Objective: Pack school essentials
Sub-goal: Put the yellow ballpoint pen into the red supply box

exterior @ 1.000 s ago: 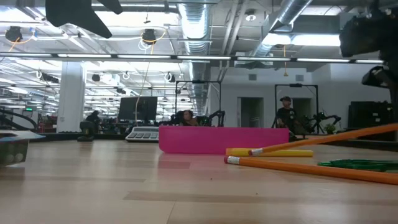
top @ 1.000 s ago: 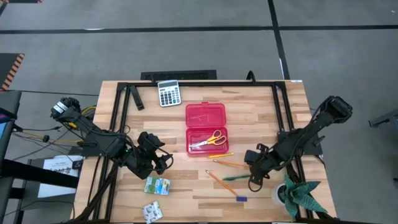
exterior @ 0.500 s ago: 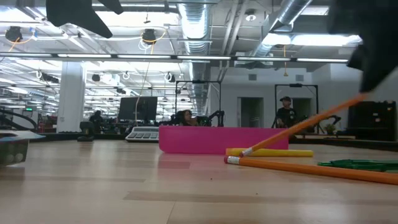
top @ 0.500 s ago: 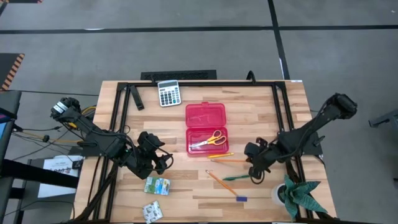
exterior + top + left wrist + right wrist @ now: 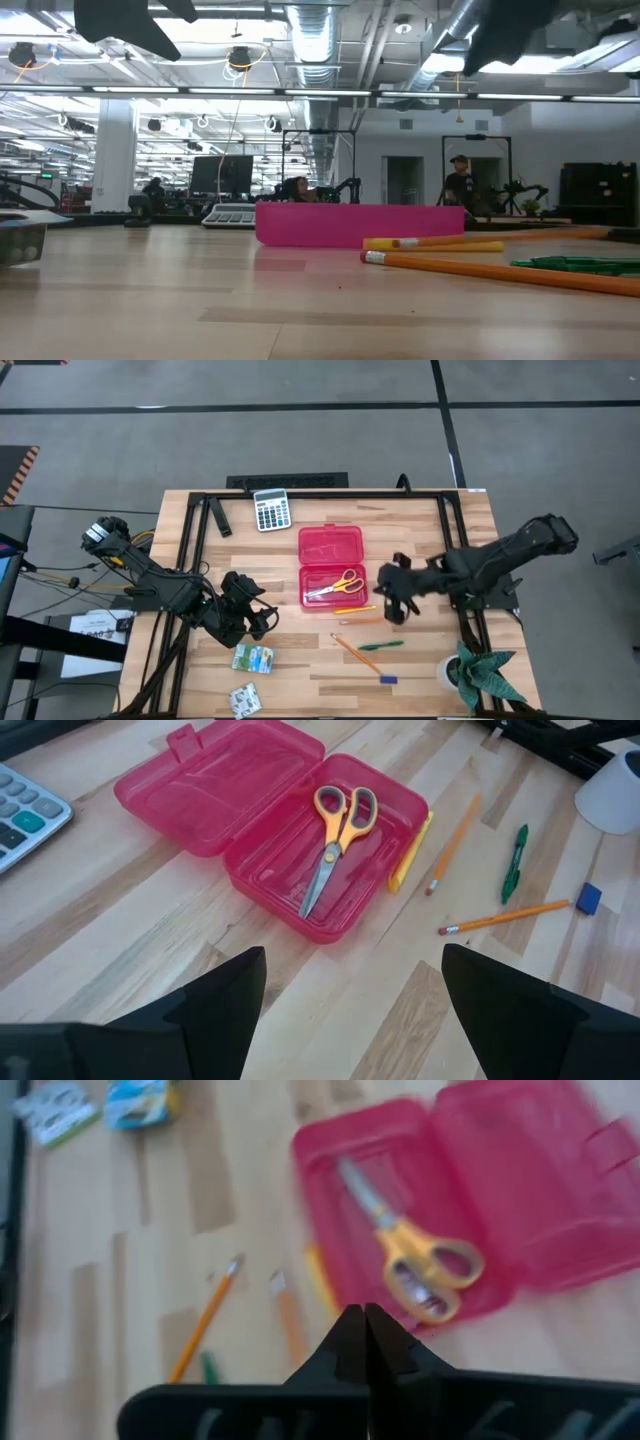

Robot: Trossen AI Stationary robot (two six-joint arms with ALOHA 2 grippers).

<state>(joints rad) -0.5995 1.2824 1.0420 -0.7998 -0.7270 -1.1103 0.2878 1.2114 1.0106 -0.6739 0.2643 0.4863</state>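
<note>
The open red case (image 5: 331,565) lies at mid-table with the yellow-handled scissors (image 5: 337,584) inside. By its near edge lie a yellow pen (image 5: 350,609) and an orange pencil (image 5: 362,620), its right end off the table. Nearer still lie a second pencil (image 5: 352,650), a green pen (image 5: 380,645) and a blue piece (image 5: 388,679). Two packets (image 5: 252,657) (image 5: 244,700) lie at the near left. My right gripper (image 5: 392,603) (image 5: 365,1320) hangs shut above the pencil's right end, touching nothing. My left gripper (image 5: 252,616) (image 5: 350,1010) waits open, left of the case.
A grey calculator (image 5: 271,510) lies at the far edge. A green plant (image 5: 483,672) and a white cup (image 5: 446,672) stand at the near right corner. Black frame rails (image 5: 448,530) run along the table's sides. Bare wood lies between the case and the packets.
My right gripper has risen and moved left and toward the far edge, closer to the case. Half a second ago the orange pencil's right end was raised under it, with the eraser end down. Now that end is lower but still off the table.
</note>
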